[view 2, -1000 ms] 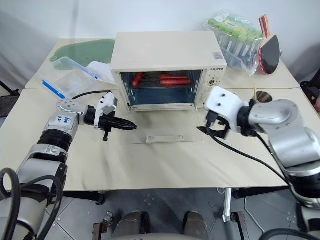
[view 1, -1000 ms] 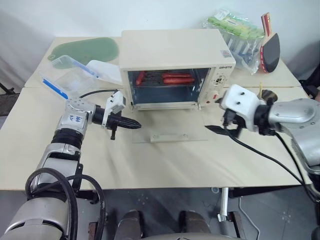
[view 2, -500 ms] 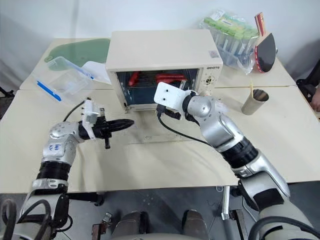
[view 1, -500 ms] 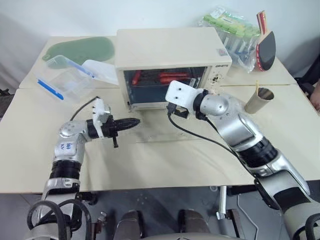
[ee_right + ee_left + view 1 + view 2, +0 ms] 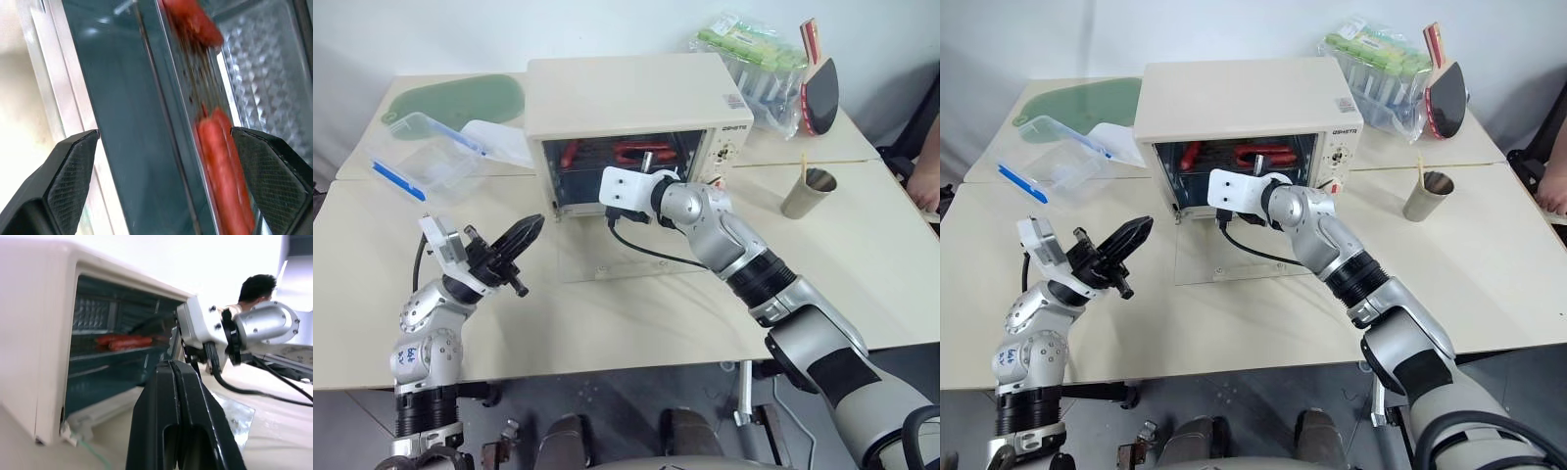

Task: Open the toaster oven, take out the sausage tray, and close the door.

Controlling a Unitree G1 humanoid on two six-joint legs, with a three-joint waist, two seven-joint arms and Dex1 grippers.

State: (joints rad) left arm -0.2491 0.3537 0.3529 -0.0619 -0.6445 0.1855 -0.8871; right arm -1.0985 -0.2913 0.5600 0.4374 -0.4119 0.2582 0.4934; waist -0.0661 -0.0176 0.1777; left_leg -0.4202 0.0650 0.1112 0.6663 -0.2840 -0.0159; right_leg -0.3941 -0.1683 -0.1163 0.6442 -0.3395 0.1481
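Two claws differ: right gripper point(image 5: 161, 181) spread wide, empty, at oven point(image 5: 636, 93) mouth, sausage tray point(image 5: 631, 155) straight ahead, long axis crosswise; left gripper point(image 5: 521, 235) shut, empty, farther off.

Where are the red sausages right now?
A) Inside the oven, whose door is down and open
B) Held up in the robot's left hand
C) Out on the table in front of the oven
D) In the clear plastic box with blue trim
A: the sausages lie inside the toaster oven, whose door lies flat on the table, with the open right hand aimed at them.
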